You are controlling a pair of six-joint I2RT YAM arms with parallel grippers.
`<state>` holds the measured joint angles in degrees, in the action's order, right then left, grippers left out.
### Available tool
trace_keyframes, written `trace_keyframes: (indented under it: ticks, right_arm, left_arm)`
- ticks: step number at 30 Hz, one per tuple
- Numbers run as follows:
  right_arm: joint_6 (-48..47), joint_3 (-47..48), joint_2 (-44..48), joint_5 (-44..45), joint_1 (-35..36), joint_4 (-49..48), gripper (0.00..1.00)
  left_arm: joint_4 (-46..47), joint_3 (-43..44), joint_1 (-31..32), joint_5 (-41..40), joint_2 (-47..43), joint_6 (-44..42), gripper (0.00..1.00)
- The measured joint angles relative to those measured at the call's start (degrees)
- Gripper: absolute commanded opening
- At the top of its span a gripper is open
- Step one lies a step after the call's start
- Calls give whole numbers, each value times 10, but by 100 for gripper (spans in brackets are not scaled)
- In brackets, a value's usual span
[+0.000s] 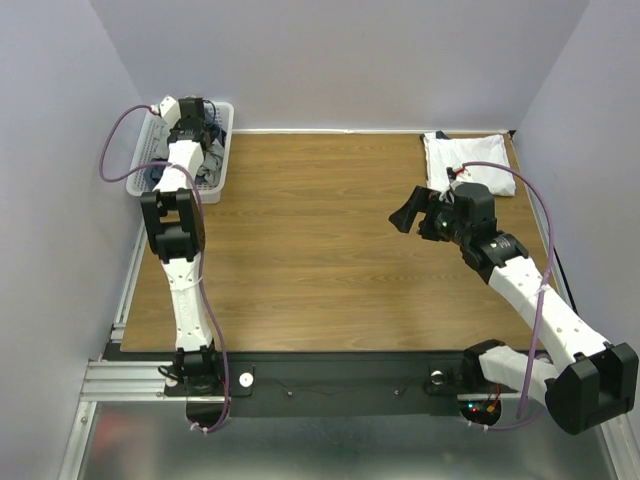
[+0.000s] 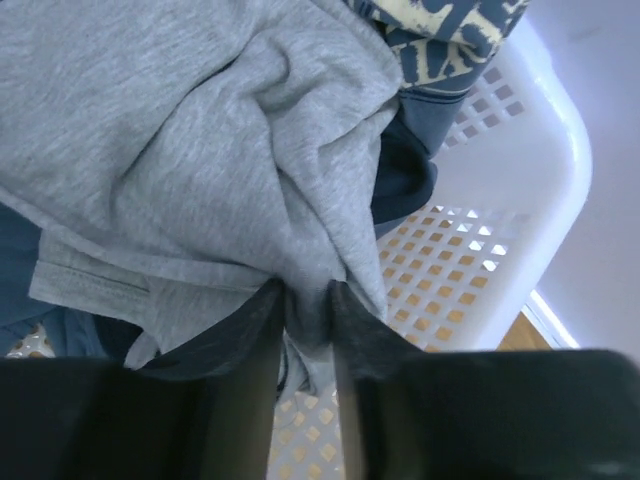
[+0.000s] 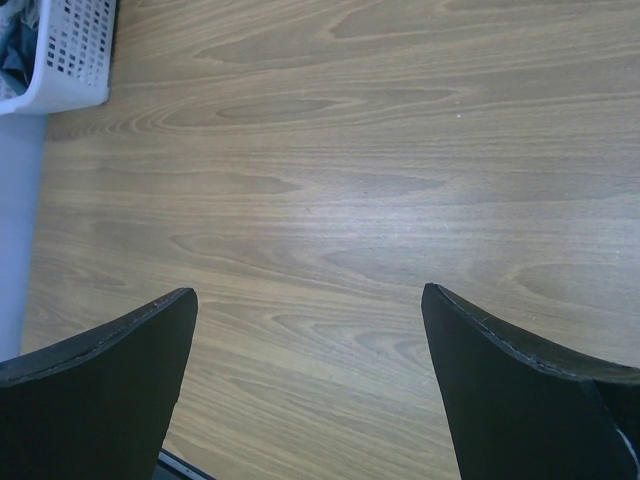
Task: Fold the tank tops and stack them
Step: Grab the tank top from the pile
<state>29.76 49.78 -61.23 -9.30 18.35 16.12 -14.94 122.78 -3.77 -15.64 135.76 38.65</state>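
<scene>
Fingers (image 2: 250, 370) of the left gripper (image 2: 306, 310) pinch a bunched fold of the soft heather-grey tank top (image 2: 170, 140), which lies crumpled over dark blue tops (image 2: 405, 175) in the white lattice basket (image 2: 530, 190). Over the wood-grain table (image 3: 350, 150) the right gripper (image 3: 310, 295) hangs spread wide. A folded white top (image 1: 462, 160) lies in the far right corner.

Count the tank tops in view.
3 distinct: white top folded at the table's far right; grey top in the basket, pinched by the left gripper; dark blue top under it. More may lie hidden.
</scene>
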Motion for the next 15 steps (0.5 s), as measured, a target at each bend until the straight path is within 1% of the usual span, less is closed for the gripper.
trace_keyframes:
  ticks: [3, 12, 15]
  right_arm:
    - [0, 0, -3, 0, 0, 0, 100]
    - [0, 0, -14, -4, 0, 0, 100]
    - [0, 0, -14, -5, 0, 0, 100]
  left_arm:
    - [-3, 0, -5, 2, 3, 3, 1]
    - [-2, 0, -9, 5, -3, -12, 0]
    - [-4, 0, -9, 6, -33, -28, 0]
